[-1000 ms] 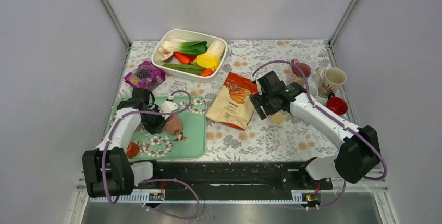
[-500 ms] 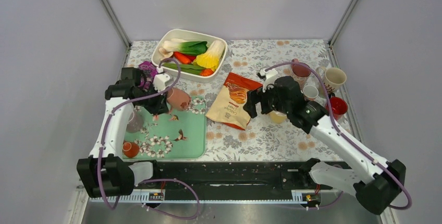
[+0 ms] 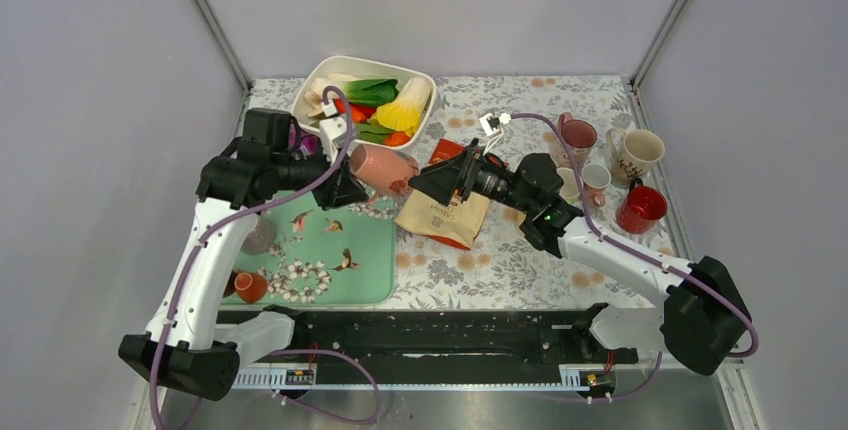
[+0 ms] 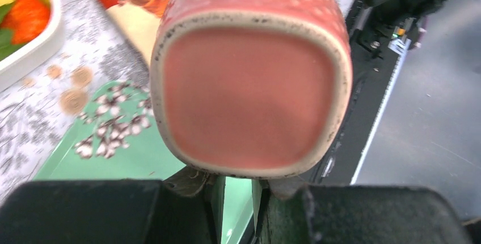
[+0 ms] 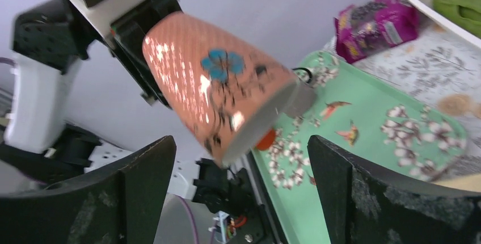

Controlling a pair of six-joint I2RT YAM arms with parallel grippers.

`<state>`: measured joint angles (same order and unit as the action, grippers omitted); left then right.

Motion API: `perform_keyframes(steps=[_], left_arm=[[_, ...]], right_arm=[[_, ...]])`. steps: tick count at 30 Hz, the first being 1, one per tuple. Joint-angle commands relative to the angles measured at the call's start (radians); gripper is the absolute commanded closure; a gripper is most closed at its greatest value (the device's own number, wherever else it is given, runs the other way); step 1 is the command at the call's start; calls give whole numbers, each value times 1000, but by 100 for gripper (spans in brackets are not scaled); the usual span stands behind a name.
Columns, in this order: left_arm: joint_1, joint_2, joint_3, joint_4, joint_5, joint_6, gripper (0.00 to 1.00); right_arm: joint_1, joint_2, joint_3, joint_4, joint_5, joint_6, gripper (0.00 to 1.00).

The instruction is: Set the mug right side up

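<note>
Mug: the pink mug (image 3: 383,169) is off the surface, held in the air on its side, left of the surface's middle and nearer the far edge than the near one.
Mug detail: the right wrist view shows a blue flower and dark sprigs on its ribbed wall. The left wrist view shows a rounded-square end with a speckled cream rim. I cannot tell whether that end is base or mouth.
Left pincer: the left pincer (image 3: 338,182) is pinching the mug by its handle, with its fingers (image 4: 204,190) drawn close together.
Right pincer: the right pincer (image 3: 440,176) is spread wide and points at the mug's free end, just beside it and not touching.
Below the mug: the far right corner of the green tray (image 3: 370,260) and the chips bag (image 3: 445,212) lie on the surface, just beside each other.
Far edge: a white dish (image 3: 425,85) of vegetables.
Right edge: a cream mug (image 3: 640,153) and a red cup (image 3: 640,208), both upright.
Tray's near left corner: a small orange cup (image 3: 250,285).
</note>
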<state>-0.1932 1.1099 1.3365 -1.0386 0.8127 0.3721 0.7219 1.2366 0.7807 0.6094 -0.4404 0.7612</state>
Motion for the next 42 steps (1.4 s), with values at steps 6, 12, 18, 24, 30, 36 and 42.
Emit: perform_keyframes(steps=[6, 12, 18, 24, 30, 36, 42], left_arm=[[-89, 34, 86, 136, 122, -116, 100], [-99, 30, 46, 124, 57, -55, 99], [-98, -67, -32, 78, -99, 44, 32], [-98, -173, -160, 109, -245, 68, 1], [-97, -174, -218, 62, -405, 136, 1], [-93, -177, -292, 128, -445, 141, 1], [-90, -174, -329, 173, -401, 151, 1]], right_arm=[[63, 58, 87, 352, -139, 222, 23], [60, -25, 132, 224, -149, 110, 88], [17, -231, 235, -457, 120, -353, 100], [-7, -290, 473, -1140, 493, -660, 100], [-117, -185, 718, -1732, 890, -702, 100], [-578, -133, 630, -1817, 673, -715, 100], [-758, -9, 485, -1784, 531, -705, 100]])
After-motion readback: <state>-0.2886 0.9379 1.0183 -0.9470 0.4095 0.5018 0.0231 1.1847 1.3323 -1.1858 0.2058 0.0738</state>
